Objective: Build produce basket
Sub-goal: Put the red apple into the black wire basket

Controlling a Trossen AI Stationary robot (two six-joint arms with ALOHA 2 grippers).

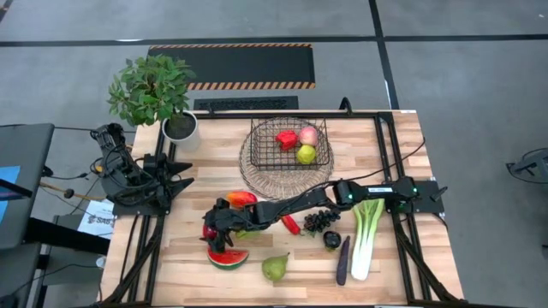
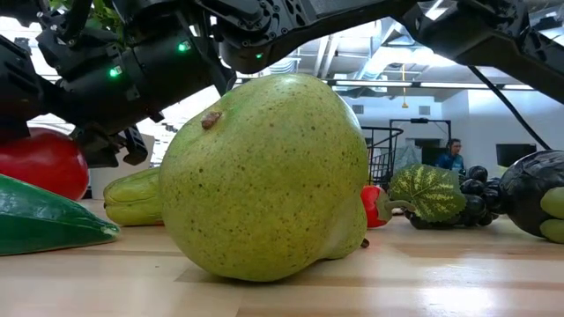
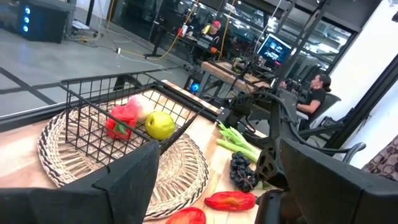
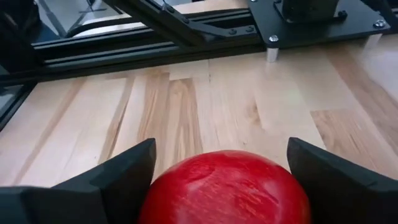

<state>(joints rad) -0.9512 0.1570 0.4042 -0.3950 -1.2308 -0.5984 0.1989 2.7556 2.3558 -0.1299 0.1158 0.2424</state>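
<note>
Right gripper (image 1: 211, 228) is stretched across the table to the front-left, jaws spread wide on either side of the apple (image 4: 227, 190) and not yet clamped; the right wrist view shows the apple centred between the fingers, no visible gap on either side. Left gripper (image 1: 175, 178) is parked at the left edge, jaws released, nothing in them. The basket (image 1: 289, 144) sits on the round tray (image 1: 257, 184) at the back centre, already holding three pieces, with free room on its left side. To do this grab well: go a bit lower so the pads meet the apple at its widest part, then close gently, since the skin looks smooth and could squirt out if pinched high. Lift straight up first: the mango (image 1: 242, 198), melon slice (image 1: 228, 257) and a pear (image 1: 275, 269) are near, and the arm lies over the chili (image 1: 291, 224) and grapes (image 1: 320, 221), so a low sweep could knock them. Clear the basket wall before lowering and release low inside the free side.
</note>
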